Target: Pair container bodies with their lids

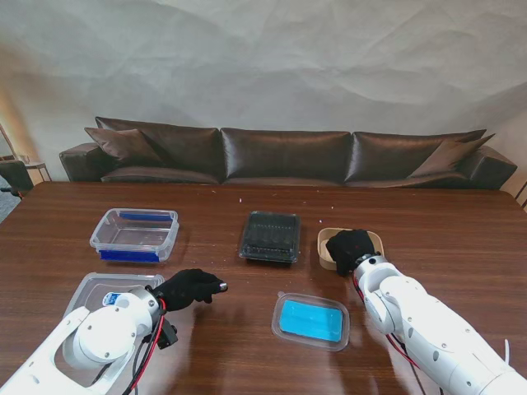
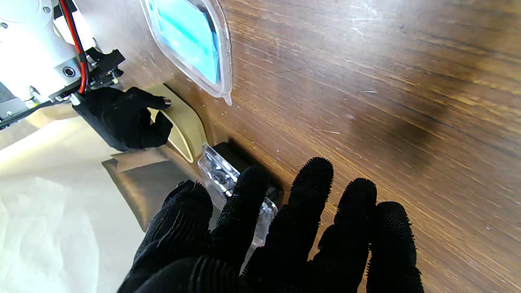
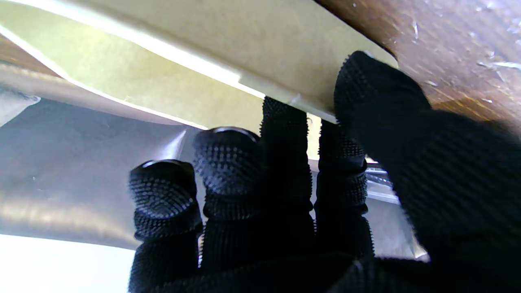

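Overall, the long dark brown wooden table [image 1: 247,346] carries five container parts, with a dark brown leather sofa [image 1: 284,155] against the wall behind it.

Farthest left stands a clear rectangular plastic tub with blue end clips [image 1: 134,234], its long axis running left to right, well apart from both hands. Nearer to me and to the left, a clear flat plastic lid [image 1: 97,288] lies partly under the left forearm.

At centre sits a black rectangular plastic tray under a clear cover [image 1: 269,236], long axis front to back. Nearer to me, a clear rounded-rectangular lid with a blue centre panel [image 1: 311,320] lies flat between the two arms, its long axis slightly skewed.

At right, a tan paper bowl with rounded corners [image 1: 329,247] stands upright just beside the black tray.

The right hand [image 1: 350,248], in a black knit glove, is over the bowl's nearer right rim. In the right wrist view its thumb [image 3: 378,93] lies on the outside of the bowl wall [image 3: 228,44] and two fingers reach inside, pinching the rim; the other two fingers curl free.

The left hand [image 1: 188,289], likewise gloved, hangs over bare table between the flat lid and the blue-panel lid, fingers [image 2: 309,191] extended and slightly parted, holding nothing.
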You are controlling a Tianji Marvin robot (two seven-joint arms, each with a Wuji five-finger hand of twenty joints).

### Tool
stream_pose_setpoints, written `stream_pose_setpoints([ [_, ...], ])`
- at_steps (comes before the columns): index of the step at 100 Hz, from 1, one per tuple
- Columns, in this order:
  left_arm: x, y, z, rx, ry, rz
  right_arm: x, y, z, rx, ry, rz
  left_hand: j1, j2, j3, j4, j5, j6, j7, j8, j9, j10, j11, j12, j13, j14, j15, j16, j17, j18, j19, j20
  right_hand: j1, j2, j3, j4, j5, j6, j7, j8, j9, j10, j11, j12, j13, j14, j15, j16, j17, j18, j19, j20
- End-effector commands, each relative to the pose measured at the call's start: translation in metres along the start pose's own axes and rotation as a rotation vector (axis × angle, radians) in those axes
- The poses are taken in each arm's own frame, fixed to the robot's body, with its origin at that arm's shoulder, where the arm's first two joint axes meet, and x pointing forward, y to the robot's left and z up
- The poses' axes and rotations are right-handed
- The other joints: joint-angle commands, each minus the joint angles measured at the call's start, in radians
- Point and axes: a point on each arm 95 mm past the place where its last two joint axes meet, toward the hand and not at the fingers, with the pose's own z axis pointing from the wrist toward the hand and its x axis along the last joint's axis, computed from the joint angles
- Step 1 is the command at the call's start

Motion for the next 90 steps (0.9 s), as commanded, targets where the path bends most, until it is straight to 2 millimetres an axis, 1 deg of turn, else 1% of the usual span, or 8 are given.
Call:
stream_pose_setpoints([
  [1,0.002,0.002,-0.001,-0.017,0.001,-0.001,0.004,-0.002,0.000,0.007,0.022,0.001,-0.016,0.045,-0.015,-0.011,0.021,-0.003,0.003,0.007,-0.016,0.015,-0.001,-0.009,-0.014,-0.004,-0.013,-0.010,-0.019,-0.042,-0.015,0.004,0.050,-0.038,0.059,-0.009,0.051,-0.041,0.052,-0.004,0.069,-0.012,0.033,0.023,0.036,-0.019,0.039,0.019,0.024,0.017,0.067,-0.029],
  [36,0.001,0.003,-0.001,-0.014,0.006,-0.003,0.013,0.001,-0.011,0.017,0.063,0.028,-0.016,0.046,-0.015,-0.011,0.020,-0.001,0.003,0.007,-0.015,0.015,-0.001,-0.009,-0.015,-0.003,-0.013,-0.011,-0.020,-0.043,-0.016,0.004,0.051,-0.025,0.077,-0.007,0.059,-0.035,0.072,0.003,0.071,0.010,0.059,0.060,0.038,-0.041,0.100,0.044,0.056,0.017,0.073,-0.035],
  [69,0.000,0.002,0.000,-0.012,0.019,-0.005,0.031,0.009,-0.027,0.056,0.022,0.101,-0.017,0.045,-0.015,-0.011,0.019,-0.003,0.002,0.007,-0.016,0.013,-0.001,-0.009,-0.016,-0.003,-0.014,-0.011,-0.021,-0.042,-0.018,0.005,0.050,-0.015,0.080,0.004,0.049,0.021,0.072,0.022,0.073,0.046,0.070,0.077,0.038,-0.051,0.174,0.073,0.075,0.033,0.088,-0.031],
  [90,-0.001,0.001,0.000,-0.012,0.028,-0.004,0.043,0.011,-0.034,0.074,-0.018,0.123,-0.017,0.046,-0.015,-0.011,0.020,-0.002,0.002,0.007,-0.016,0.014,-0.001,-0.009,-0.016,-0.003,-0.014,-0.011,-0.021,-0.042,-0.018,0.005,0.051,-0.013,0.078,0.010,0.048,0.036,0.069,0.030,0.073,0.053,0.074,0.080,0.038,-0.058,0.192,0.078,0.075,0.035,0.092,-0.029],
])
